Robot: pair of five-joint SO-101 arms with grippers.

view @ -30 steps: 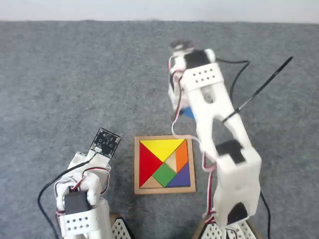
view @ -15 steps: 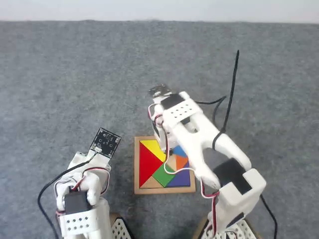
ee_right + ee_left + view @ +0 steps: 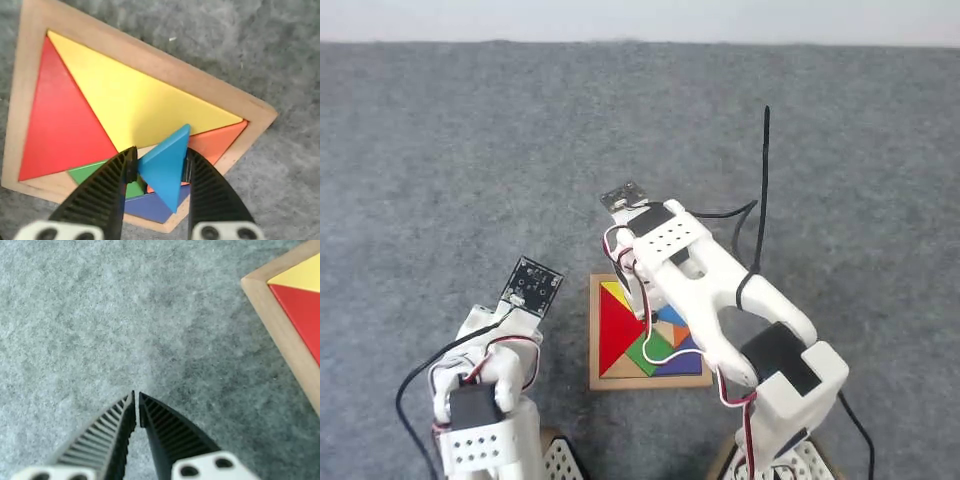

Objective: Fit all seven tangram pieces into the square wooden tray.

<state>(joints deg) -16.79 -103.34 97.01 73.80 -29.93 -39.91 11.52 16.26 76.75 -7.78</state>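
Right claw [image 3: 161,161] is clamping the blue triangle [image 3: 165,172] over the tray [image 3: 150,56]; likely needs squaring to the bare slot [image 3: 144,150] beneath before lowering.

One camera sits up high, off the arms, and looks down on the whole grey mat [image 3: 470,150]. In its picture both arms come in from 6 o'clock. The wooden tray [image 3: 594,340] lies a little toward 6 o'clock from the middle. The left wrist camera rides low, close to the mat, looking out past the left gripper [image 3: 137,395]. The right wrist camera looks down past the right gripper [image 3: 161,160] onto the tray, very near. All three cameras see the tray.
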